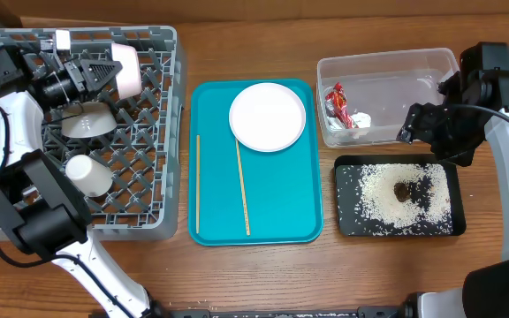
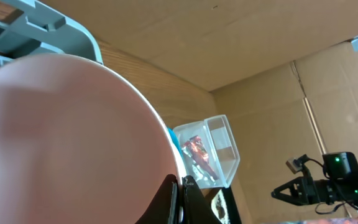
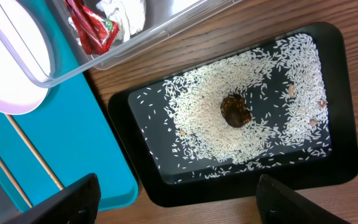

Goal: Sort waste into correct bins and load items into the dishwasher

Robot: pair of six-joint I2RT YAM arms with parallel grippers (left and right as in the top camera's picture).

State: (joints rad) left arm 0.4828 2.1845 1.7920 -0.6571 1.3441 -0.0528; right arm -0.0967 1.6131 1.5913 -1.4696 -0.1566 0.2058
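Observation:
My left gripper [image 1: 104, 74] is shut on the rim of the pale pink dish [image 1: 129, 69] and holds it on edge over the grey dish rack [image 1: 162, 132]. In the left wrist view the dish [image 2: 61, 137] fills the lower left of the frame, with the jaws [image 2: 180, 194] pinched on its rim. A grey bowl [image 1: 87, 122] and a white cup [image 1: 88, 175] lie in the rack. The white plate [image 1: 268, 117] and two chopsticks [image 1: 243, 187] lie on the teal tray. My right gripper [image 1: 411, 126] is open and empty above the black tray [image 1: 347, 221], which holds rice and a brown lump [image 3: 235, 112].
The clear tub [image 1: 387, 62] at back right holds the red-and-white wrapper [image 1: 336, 104] and a white tissue [image 1: 360, 119]. The teal tray [image 1: 281, 203] lies between the rack and the bins. Bare wooden table runs along the front edge.

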